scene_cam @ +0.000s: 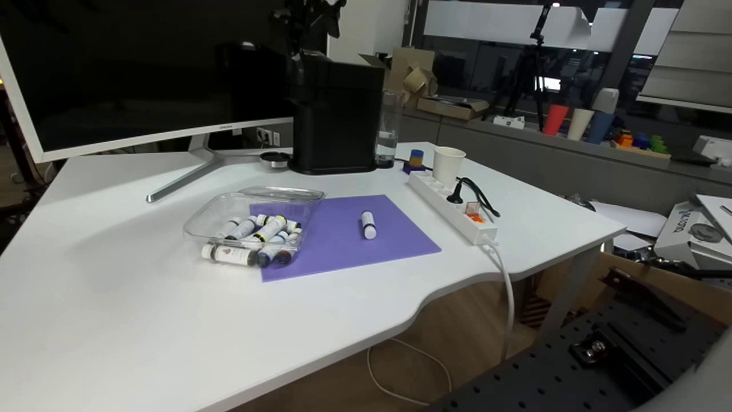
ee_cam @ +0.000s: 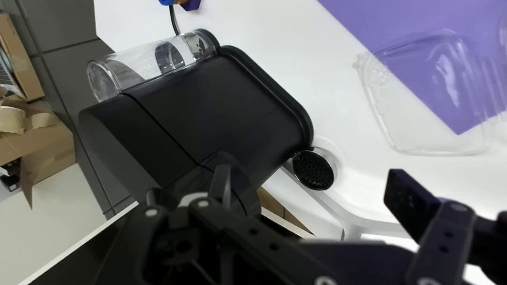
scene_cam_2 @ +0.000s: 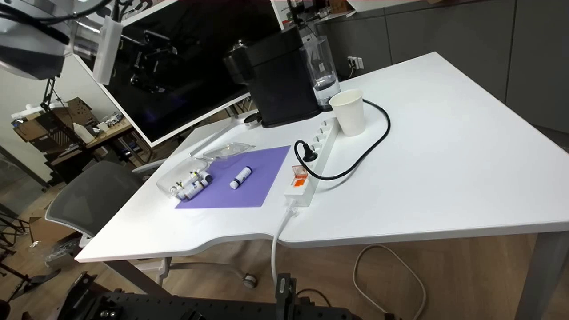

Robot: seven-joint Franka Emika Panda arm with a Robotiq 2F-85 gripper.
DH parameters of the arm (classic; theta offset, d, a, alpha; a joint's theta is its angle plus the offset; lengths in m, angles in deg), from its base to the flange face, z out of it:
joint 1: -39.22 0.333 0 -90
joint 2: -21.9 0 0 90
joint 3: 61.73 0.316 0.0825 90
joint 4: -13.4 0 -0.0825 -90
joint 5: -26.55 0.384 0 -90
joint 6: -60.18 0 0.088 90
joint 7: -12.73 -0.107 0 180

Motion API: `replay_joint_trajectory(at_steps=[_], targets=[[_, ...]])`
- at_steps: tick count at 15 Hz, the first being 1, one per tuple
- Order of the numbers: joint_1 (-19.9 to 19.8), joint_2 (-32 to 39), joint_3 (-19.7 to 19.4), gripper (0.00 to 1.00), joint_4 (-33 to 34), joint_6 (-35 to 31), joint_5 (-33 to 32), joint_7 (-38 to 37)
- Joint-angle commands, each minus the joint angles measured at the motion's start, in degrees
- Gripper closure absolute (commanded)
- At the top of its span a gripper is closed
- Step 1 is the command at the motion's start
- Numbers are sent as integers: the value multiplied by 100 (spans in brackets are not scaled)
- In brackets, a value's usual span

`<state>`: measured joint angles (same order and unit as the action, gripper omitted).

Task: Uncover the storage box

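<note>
At the purple mat's (scene_cam: 343,247) nine o'clock edge in both exterior views, the clear storage box (scene_cam: 214,214) lies open, lid (scene_cam: 282,193) at one o'clock, uncovering seemingly complete, the gripper (ee_cam: 311,184) empty, jaws apart.

Free rm above stor. box (scene_cam: 206,216); blk box (scene_cam: 338,117) & monitor (scene_cam: 143,74) block behind

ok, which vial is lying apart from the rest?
The lone vial on its side out on the purple mat; the other vials are bunched together in the see-through box.
</note>
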<state>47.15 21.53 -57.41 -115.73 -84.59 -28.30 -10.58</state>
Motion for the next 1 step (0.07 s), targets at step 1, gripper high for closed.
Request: replay_joint_trajectory(at_steps=[1], targets=[[-20, -740, 111, 0, -383, 328, 1353, 972]])
